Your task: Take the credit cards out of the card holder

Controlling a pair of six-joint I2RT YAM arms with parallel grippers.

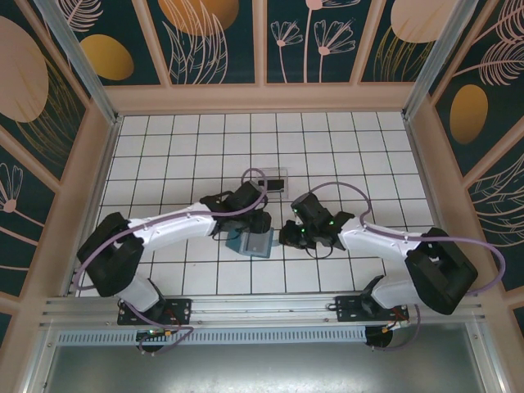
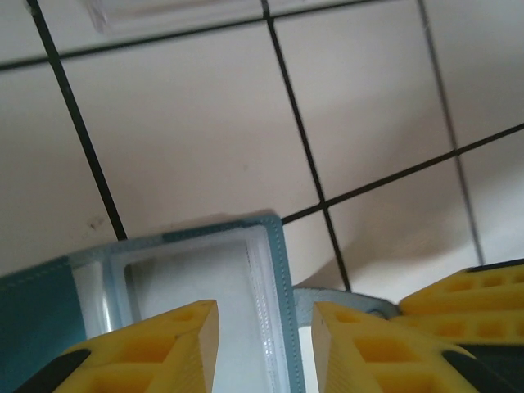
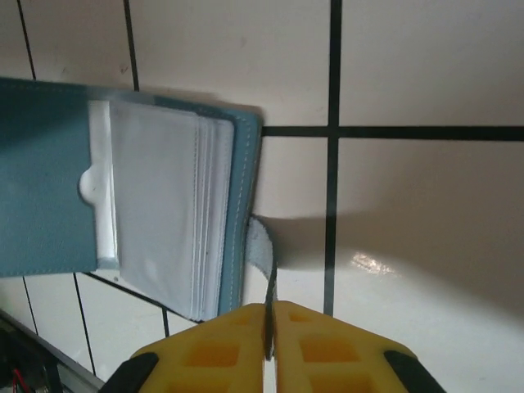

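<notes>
Currently the card holder (image 1: 248, 243) lies open and flat just below the centre of the top view, its long axis running left to right between the two wrists. I read the left gripper (image 2: 266, 344) as narrowly open, its fingers straddling the holder's rim beside a clear pocket. The right wrist view adds what the top view hides: the right gripper (image 3: 270, 319) is closed on a thin grey tab (image 3: 260, 246) projecting from the holder's right edge. I cannot tell whether it is a card.
</notes>
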